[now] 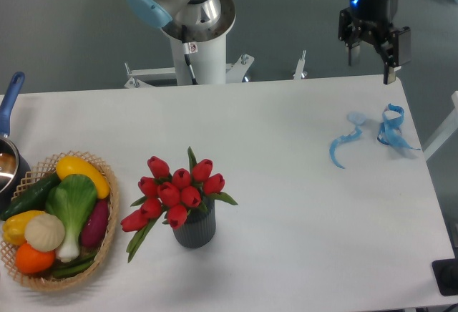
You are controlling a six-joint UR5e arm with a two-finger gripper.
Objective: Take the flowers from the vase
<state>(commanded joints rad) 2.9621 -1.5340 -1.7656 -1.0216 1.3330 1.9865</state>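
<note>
1. One white bench (pixel 286 205) carries everything we see.
2. The wicker basket (pixel 107 233) of vegetables sits at the near left corner, well apart from our work.
3. The flowers (pixel 174 190) stand upright in the vase (pixel 195 230) near the front edge, left of centre, stems held by the pot.
4. The gripper (pixel 371 58) hangs above the far right corner, its jaws parted and holding nothing, far from the bunch.
5. A blue ribbon (pixel 372 134) lies loose by the right edge.
6. We read no writing anywhere.
</note>
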